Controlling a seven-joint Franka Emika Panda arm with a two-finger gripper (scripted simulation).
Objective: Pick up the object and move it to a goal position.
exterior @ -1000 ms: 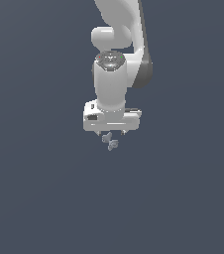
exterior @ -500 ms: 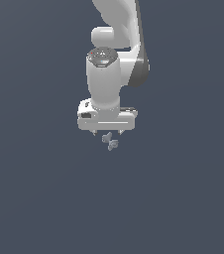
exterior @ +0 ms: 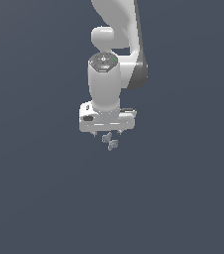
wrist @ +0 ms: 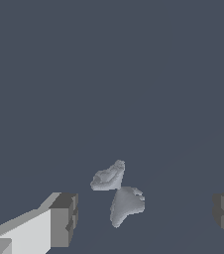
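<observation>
The object (exterior: 110,142) is a tiny pale grey-blue knobby thing lying on the dark floor, under the white hand. In the wrist view the object (wrist: 118,195) shows as two rounded lobes lying between the two fingers, nearer one of them. My gripper (exterior: 107,134) hangs straight above it, open, its short fingertips (exterior: 95,134) well above the floor. In the wrist view the gripper (wrist: 146,218) has its grey pads (wrist: 63,220) wide apart, and neither pad touches the object.
A plain dark grey-blue floor (exterior: 183,198) fills both views. The white arm (exterior: 115,30) rises from the hand toward the top of the exterior view.
The hand has shifted slightly toward the exterior view's left and turned a little above the object. The object has stayed where it was.
</observation>
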